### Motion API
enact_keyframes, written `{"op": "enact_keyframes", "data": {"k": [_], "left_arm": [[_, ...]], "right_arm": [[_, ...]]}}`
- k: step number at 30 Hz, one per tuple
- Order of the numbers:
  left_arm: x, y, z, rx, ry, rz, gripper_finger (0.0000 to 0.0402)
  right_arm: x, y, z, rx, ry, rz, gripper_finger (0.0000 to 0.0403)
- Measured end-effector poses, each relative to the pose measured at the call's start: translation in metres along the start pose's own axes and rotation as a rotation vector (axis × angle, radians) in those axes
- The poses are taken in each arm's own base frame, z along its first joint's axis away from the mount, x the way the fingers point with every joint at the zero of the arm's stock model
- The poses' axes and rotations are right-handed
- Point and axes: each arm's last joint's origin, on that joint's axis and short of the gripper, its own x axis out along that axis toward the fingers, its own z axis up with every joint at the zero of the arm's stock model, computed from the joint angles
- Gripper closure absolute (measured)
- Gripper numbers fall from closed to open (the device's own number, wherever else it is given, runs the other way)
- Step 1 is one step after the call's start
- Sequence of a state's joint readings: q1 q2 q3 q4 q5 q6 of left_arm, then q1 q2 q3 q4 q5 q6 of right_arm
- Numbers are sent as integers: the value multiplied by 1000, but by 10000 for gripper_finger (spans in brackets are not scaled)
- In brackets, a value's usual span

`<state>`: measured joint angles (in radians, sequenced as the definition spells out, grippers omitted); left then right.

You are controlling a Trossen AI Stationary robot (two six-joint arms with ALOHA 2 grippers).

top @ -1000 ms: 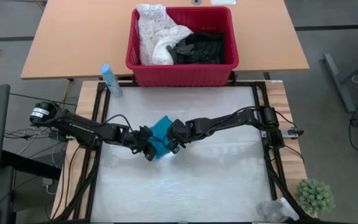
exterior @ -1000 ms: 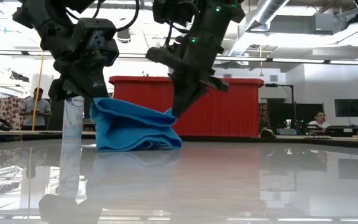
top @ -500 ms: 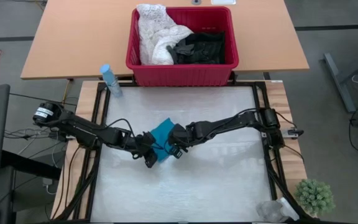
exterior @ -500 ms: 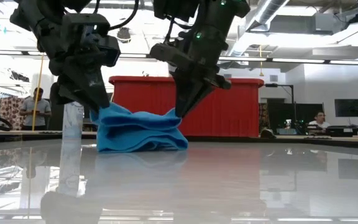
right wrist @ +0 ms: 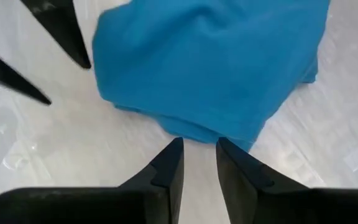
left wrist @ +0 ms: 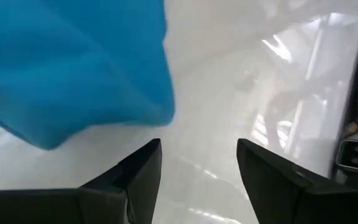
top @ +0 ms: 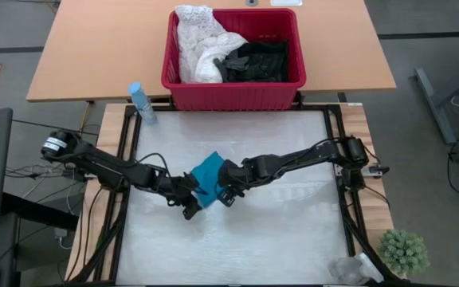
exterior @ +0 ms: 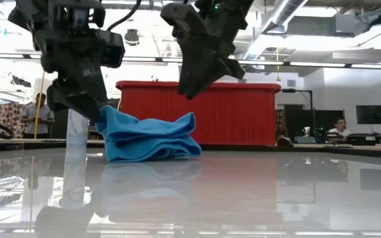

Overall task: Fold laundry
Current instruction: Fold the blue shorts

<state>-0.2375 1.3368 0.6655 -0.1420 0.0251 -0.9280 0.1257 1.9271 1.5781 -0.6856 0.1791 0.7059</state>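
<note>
Lying bunched in a folded heap near the middle of the white table (top: 277, 239), the small teal garment (top: 207, 178) has a gripper on each side of it, and neither grips it. The left gripper (top: 190, 209) sits just beside the cloth's near-left edge; its wrist view shows the two dark fingers (left wrist: 135, 177) spread wide with only bare table between them and the teal fabric (left wrist: 73, 68) lying clear of the tips. The right gripper (top: 225, 196) is close against the garment's right side, its fingers (right wrist: 166, 168) parted by a narrow gap, nothing between them, and the cloth (right wrist: 210, 68) just beyond their tips. From table height the garment (exterior: 151, 137) rests flat on the surface, with the right gripper (exterior: 190, 89) lifted above it and the left one (exterior: 88, 106) at its edge. Behind the table, the red basket (top: 233, 84) holds the white lacy garment (top: 200, 44) and black clothes (top: 253, 62). A blue-capped bottle (top: 140, 104) stands at the table's far-left corner.
</note>
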Motion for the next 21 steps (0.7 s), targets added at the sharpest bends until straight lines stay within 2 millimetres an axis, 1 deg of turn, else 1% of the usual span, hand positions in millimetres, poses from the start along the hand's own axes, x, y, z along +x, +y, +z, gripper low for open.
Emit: {"op": "enact_keyframes", "data": {"k": [3, 5, 8, 10, 12, 15, 17, 18, 21], "left_arm": [[-6, -2, 0, -15, 1, -23, 203], [-12, -5, 2, -12, -31, -39, 203], [-24, -6, 6, 5, -147, -4, 203], [-31, -5, 10, 20, -257, 54, 203], [-34, -2, 12, 28, -350, 140, 203], [-31, 4, 17, 38, -397, 205, 203], [-24, 8, 20, 46, -389, 234, 203], [-20, 11, 20, 56, -374, 261, 203], [-6, 19, 21, 60, -345, 324, 203]], "right_arm": [[-1, 1, 2, -15, -22, 3, 285], [1, 1, 10, -3, -92, 24, 285], [7, -2, 23, -3, -167, 50, 285], [14, -8, 31, 14, -210, 41, 285], [18, -17, 36, 19, -210, 11, 285], [27, -25, 43, 26, -220, 3, 285], [32, -29, 42, 13, -200, -6, 285], [39, -30, 42, 8, -198, -9, 285], [45, -33, 39, 0, -157, -17, 285]]}}
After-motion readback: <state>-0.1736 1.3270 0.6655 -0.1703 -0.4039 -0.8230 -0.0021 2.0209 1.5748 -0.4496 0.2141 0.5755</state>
